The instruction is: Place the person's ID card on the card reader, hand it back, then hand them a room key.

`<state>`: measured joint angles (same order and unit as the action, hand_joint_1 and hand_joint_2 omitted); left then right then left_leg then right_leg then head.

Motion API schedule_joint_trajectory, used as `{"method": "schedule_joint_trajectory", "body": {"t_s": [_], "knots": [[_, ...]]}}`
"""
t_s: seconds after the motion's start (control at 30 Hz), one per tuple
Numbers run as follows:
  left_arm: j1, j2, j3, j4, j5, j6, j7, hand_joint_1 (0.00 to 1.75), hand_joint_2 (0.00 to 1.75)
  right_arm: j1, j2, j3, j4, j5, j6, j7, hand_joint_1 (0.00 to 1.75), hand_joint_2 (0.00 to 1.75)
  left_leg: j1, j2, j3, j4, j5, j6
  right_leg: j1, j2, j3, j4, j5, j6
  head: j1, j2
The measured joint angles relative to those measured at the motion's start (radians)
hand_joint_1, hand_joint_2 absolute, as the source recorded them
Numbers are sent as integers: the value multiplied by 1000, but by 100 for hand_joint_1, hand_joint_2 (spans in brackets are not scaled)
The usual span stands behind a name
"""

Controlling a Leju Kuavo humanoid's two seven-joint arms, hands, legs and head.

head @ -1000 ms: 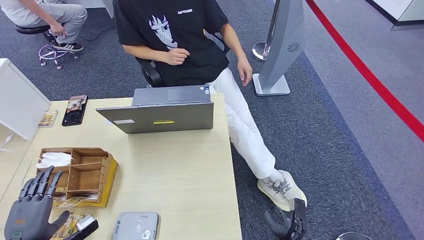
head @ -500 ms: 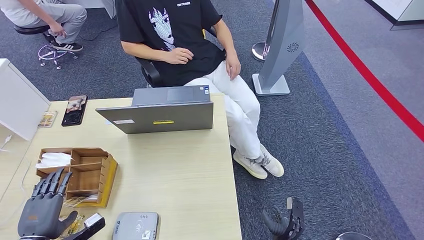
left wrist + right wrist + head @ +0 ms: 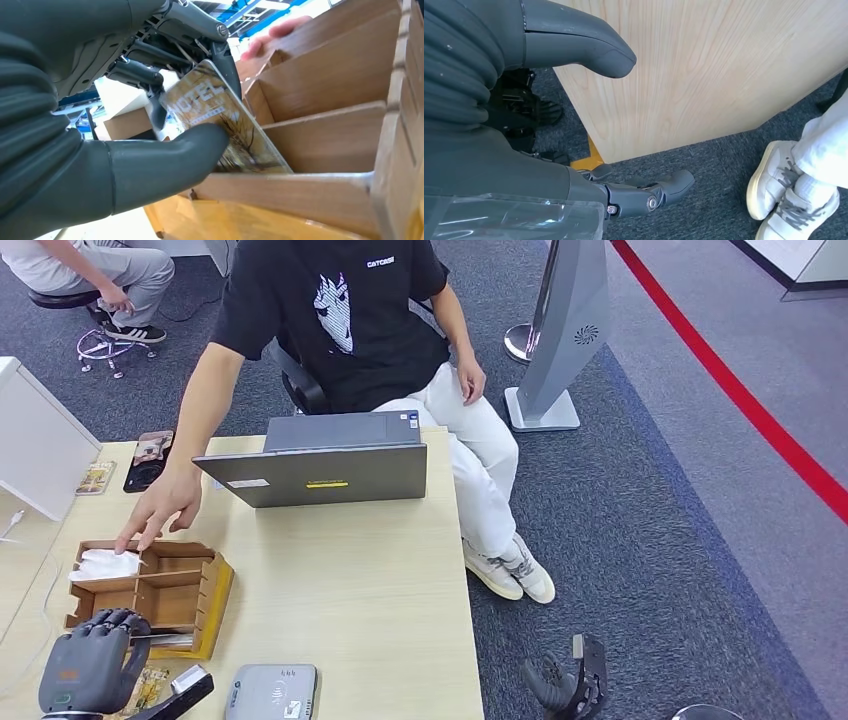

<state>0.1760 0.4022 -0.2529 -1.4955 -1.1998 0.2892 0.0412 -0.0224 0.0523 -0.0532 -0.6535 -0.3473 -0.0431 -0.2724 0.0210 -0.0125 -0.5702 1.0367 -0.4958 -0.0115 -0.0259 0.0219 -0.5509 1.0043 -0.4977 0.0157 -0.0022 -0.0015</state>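
The left hand [image 3: 150, 120] pinches a glossy printed room key [image 3: 227, 132] between its thick grey thumb and dark fingers, the card tilted just above a near compartment of the wooden organizer [image 3: 190, 585]. Beside that organizer lies the rounded grey card reader [image 3: 272, 692] on the pale wood-grain table [image 3: 350, 580], and a person's hand [image 3: 160, 508] reaches to the organizer's far rim. The right hand [image 3: 644, 195] hangs beyond the table's edge over dark carpet, fingers loosely apart, holding nothing.

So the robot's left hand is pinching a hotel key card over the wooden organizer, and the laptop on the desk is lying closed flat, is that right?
Not quite. The left robot hand does pinch the hotel key card over the wooden organizer, as the left wrist view shows. But the laptop is open, its screen standing upright with its back toward the robot, as the head view shows.
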Motion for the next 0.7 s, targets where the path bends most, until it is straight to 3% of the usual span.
{"method": "schedule_joint_trajectory", "body": {"t_s": [0.43,0.7], "knots": [[9,-5,6,-67,-17,114,-49,175,175,0,0,10,1,-25,-13,-13,0,175,0,0,0,0,0,0,0,0,0,0,0,0,0,0],[-23,1,36,-97,-26,124,-67,175,175,-1,0,24,9,-26,-13,-15,0,175,0,0,0,0,0,0,0,0,0,0,0,0,0,0]]}}
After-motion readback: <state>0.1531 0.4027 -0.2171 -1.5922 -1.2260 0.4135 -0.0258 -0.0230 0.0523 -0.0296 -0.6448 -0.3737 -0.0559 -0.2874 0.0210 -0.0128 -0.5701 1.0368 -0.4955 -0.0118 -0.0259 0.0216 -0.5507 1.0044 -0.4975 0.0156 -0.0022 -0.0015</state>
